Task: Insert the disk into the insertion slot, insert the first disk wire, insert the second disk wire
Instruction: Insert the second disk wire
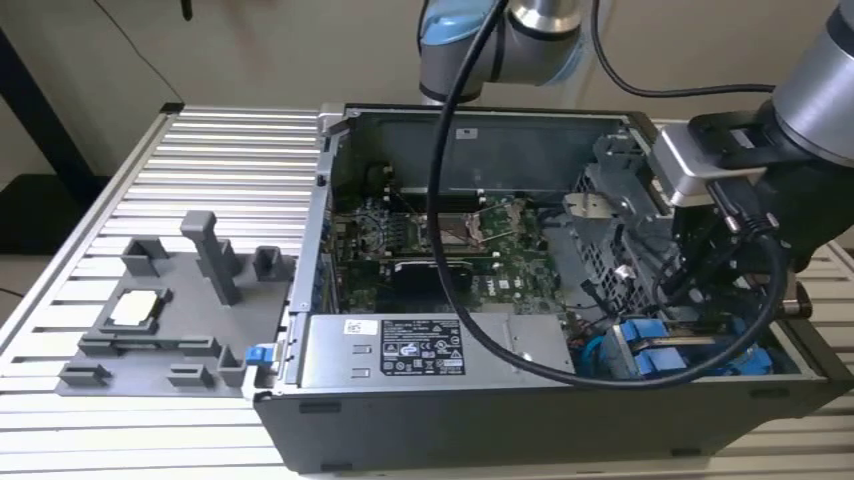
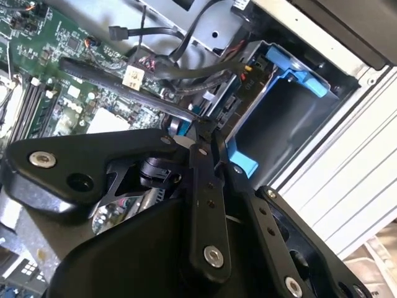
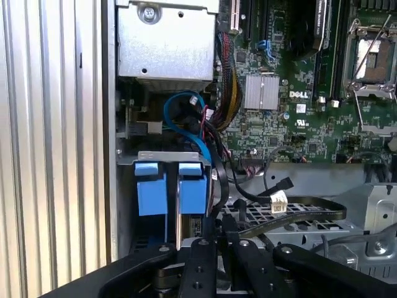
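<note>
The disk's bright blue carrier [image 3: 192, 189] sits inside the insertion slot [image 3: 170, 156], the grey sheet-metal bay at the case's front corner; its blue tabs [image 1: 657, 358] also show in the exterior view, and its blue frame [image 2: 291, 73] in the second wrist view. My gripper [image 3: 221, 226] hangs right over the bay beside the tabs. Its fingers [image 2: 205, 180] meet at the tip [image 2: 200, 127], shut on a black disk wire [image 3: 217, 186] that runs down to them. A second black wire with a black plug [image 3: 278, 202] lies loose on the perforated cage.
The open computer case [image 1: 534, 420] lies on a ribbed aluminium table [image 1: 227, 160]. Inside are the green motherboard [image 1: 454, 235] and the grey power-supply box [image 1: 407, 350]. A grey fixture [image 1: 174, 320] stands at the exterior view's left. Arm cables [image 1: 467, 300] loop across the case.
</note>
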Controlling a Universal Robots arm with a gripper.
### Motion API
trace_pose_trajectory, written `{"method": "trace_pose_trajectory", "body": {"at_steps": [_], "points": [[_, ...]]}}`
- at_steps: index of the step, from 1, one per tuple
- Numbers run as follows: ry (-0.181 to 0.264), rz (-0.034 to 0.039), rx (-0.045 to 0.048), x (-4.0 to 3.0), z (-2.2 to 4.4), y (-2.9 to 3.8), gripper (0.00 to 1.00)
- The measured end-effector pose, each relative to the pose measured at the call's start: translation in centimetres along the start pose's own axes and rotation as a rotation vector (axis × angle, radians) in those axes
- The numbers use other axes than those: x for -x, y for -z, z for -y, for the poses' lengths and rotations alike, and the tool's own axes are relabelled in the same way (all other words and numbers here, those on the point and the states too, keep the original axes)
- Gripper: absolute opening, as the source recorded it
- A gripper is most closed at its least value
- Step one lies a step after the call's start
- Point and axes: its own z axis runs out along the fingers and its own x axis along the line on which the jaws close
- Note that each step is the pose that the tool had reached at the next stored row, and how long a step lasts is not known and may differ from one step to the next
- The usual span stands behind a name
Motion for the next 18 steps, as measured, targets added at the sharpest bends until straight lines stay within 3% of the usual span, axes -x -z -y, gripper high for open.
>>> {"method": "trace_pose_trajectory", "body": {"at_steps": [3,7,18], "points": [[-0.001,0.0001,0.0066,-0.50,0.40,0.01,0.16],[-0.001,0.0000,0.0077,-1.14,0.45,-0.03,0.16],[-0.001,0.0006,0.0077,-1.24,0.77,-0.55,0.16]]}}
